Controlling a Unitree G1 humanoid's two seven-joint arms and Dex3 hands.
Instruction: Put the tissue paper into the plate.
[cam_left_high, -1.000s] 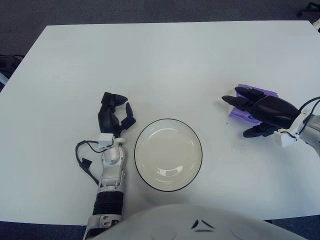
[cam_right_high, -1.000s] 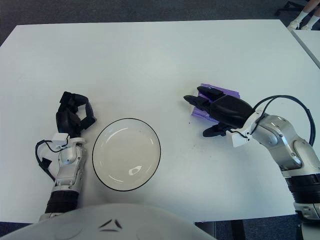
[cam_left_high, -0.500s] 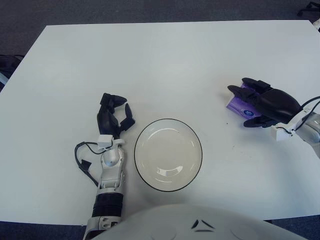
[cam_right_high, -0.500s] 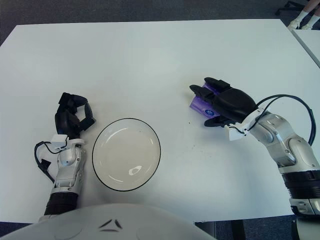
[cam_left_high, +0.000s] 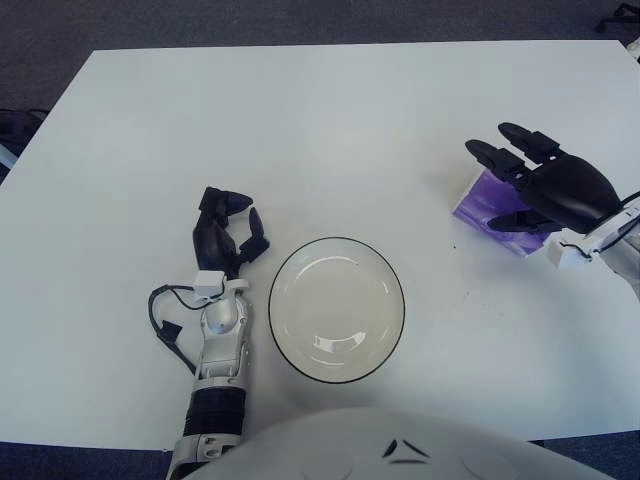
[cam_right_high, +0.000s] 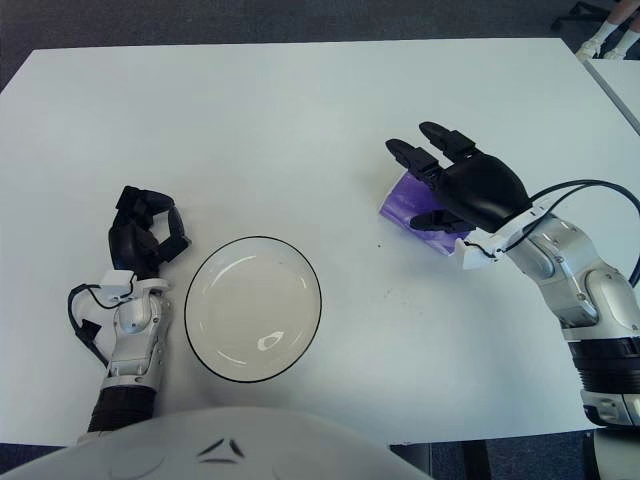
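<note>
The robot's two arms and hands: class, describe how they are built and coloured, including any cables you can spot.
Both hands, the left hand and the right hand, are glossy black with three chunky segmented fingers. Each joins a white wrist block and a silver-grey forearm ending in a black ribbed section. A thin black cable loops beside the left forearm; another arcs over the right forearm.
</note>
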